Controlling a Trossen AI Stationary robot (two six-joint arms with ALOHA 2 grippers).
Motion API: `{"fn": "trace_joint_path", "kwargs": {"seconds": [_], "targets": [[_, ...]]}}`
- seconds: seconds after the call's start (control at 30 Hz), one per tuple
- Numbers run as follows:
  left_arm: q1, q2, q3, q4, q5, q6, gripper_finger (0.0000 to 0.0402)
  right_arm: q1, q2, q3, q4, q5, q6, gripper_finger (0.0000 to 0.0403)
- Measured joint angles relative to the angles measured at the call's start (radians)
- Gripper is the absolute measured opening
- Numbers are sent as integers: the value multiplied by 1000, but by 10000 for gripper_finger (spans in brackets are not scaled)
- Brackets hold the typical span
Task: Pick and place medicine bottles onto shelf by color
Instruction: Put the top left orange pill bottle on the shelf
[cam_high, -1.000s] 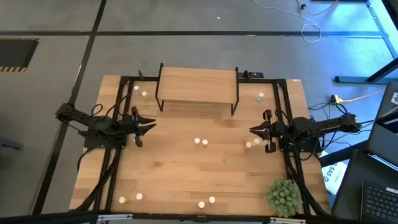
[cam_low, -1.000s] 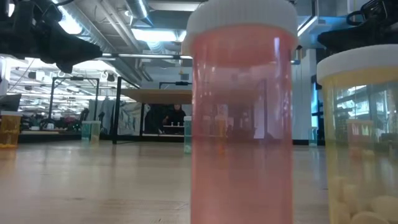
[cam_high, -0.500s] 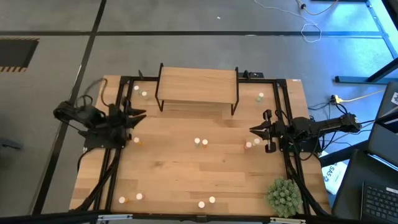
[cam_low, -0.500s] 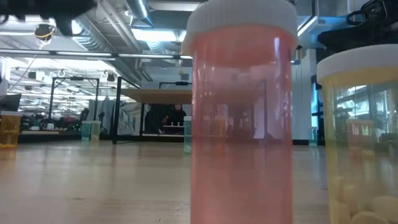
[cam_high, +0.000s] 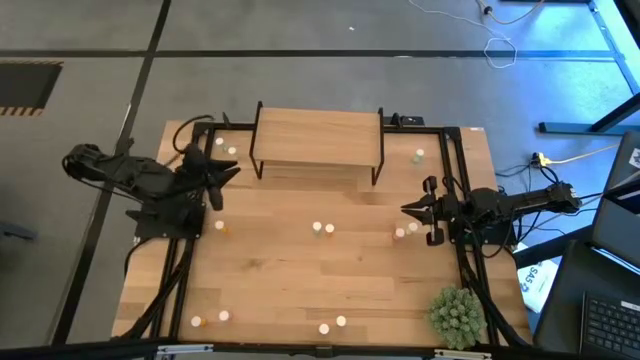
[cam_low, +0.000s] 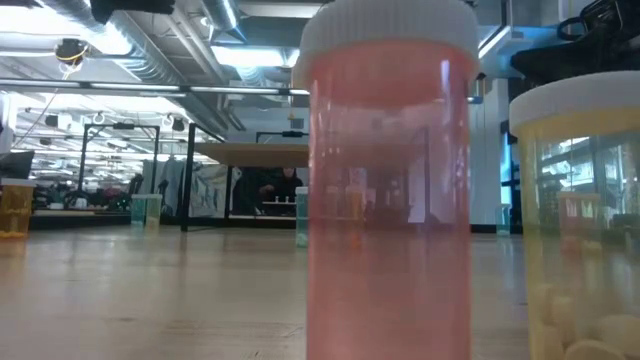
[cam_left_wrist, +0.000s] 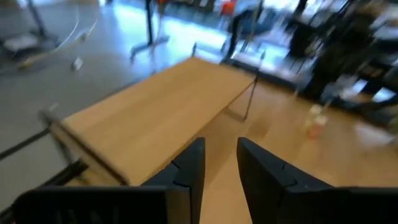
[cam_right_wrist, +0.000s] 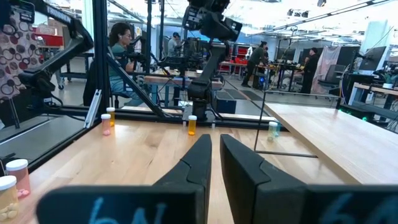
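Wooden desk (cam_high: 300, 280): your shelf (cam_high: 317, 135) stands at its far edge, medicine bottles (cam_high: 322, 228) scattered around.
Left gripper (cam_high: 226, 172) hovers beside the shelf, fingers slightly parted, empty; right gripper (cam_high: 408, 209) near a bottle, fingers almost together.

The table (cam_high: 300, 270) and shelf (cam_high: 315, 135) are pale, smooth, matt wood; the shelf's legs (cam_high: 379, 165) are thin black metal. The bottles (cam_low: 388, 190) are glossy translucent plastic with matt white caps (cam_low: 390, 25).
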Motion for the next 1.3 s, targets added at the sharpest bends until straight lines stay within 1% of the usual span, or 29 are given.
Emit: {"fn": "trace_joint_path", "kwargs": {"seconds": [0.07, 0.1, 0.17, 0.23, 0.33, 0.5, 0.57, 0.63, 0.7, 0.8, 0.87, 0.97, 1.13, 1.2, 1.3], "targets": [[11, 60, 79, -120, 29, -82, 87, 0, 0, 0, 5, 0, 0, 39], [17, 90, 119, -183, 68, -122, 87, 0, 0, 0, 7, 0, -2, 39], [31, 141, 187, -313, 170, -206, 87, 0, 0, 0, 8, 0, -8, 39], [39, 190, 229, -418, 274, -308, 87, 0, 0, 0, 8, 0, -26, 39], [40, 237, 234, -531, 426, -420, 87, 0, 0, 0, 8, 0, -39, 39], [40, 309, 234, -617, 726, -535, 87, 0, 0, 0, 8, 0, -37, 39], [40, 323, 234, -650, 817, -597, 87, 0, 0, 0, 8, 0, -28, 39], [36, 330, 234, -673, 871, -606, 87, 0, 0, 0, 8, -1, -34, 39], [23, 337, 234, -687, 885, -604, 87, 0, 0, 1, 8, 0, -61, 39], [4, 338, 234, -690, 876, -548, 87, 0, 5, 31, -40, 20, -75, 39], [-12, 338, 234, -690, 863, -515, 87, 0, 13, 70, -115, 41, -70, 39], [-29, 338, 233, -690, 860, -477, 87, 0, 42, 146, -222, 44, -66, 39], [-75, 337, 187, -671, 812, -409, 87, 0, 118, 265, -373, 71, -34, 39], [-90, 337, 159, -667, 812, -405, 87, 0, 149, 306, -401, 86, -14, 39], [-110, 336, 117, -658, 811, -444, 87, 0, 196, 344, -412, 87, 4, 39]]}}
